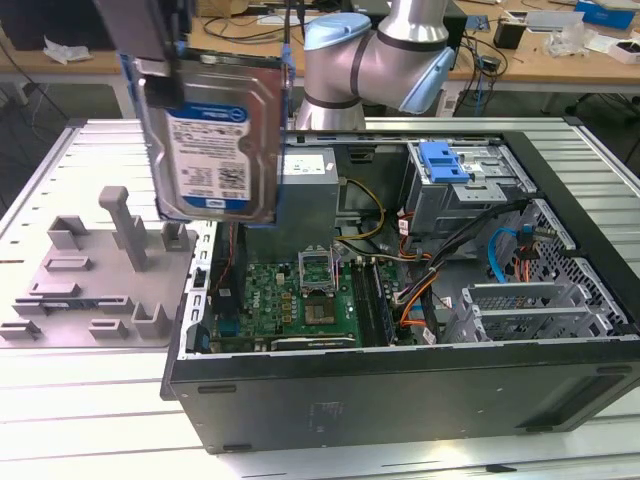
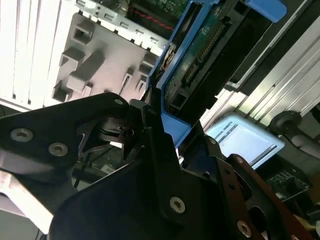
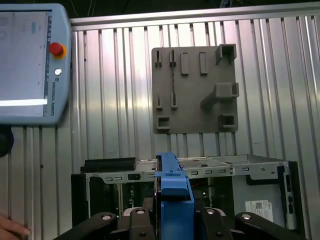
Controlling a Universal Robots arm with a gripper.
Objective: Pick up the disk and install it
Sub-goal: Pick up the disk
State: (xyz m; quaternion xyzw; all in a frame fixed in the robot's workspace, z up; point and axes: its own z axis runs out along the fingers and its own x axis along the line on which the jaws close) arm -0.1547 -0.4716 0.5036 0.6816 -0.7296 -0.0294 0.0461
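In both wrist views the gripper (image 2: 165, 127) sits closest to the lens. Its black, bolted links close in on the disk (image 3: 173, 186) and pinch it edge-on by its blue plastic frame. In the exterior view the disk (image 1: 215, 130) hangs upright in the air with its label side facing the camera, above the computer case's (image 1: 400, 400) edge on the exterior view's left. It touches nothing but the gripper. The drive cage (image 1: 445, 165) with its blue latch stands well apart, towards the exterior view's right.

The step in hand looks like carrying the drive across to its bay. Done well, this likely means holding the disk high over the case wall and the loose cables, with its flat faces square to the cage opening. The grip should bear on the plastic frame, not on the bare circuit side seen in the second wrist view.

The disk is a flat slab of dull silver metal with a glossy white-and-blue label, and its frame is smooth moulded plastic. The case is black sheet steel, perforated at one end, around a green motherboard (image 1: 300, 295). A matt grey fixture plate (image 3: 195, 90) with raised blocks and slots lies on the ribbed aluminium bench (image 1: 60, 400).
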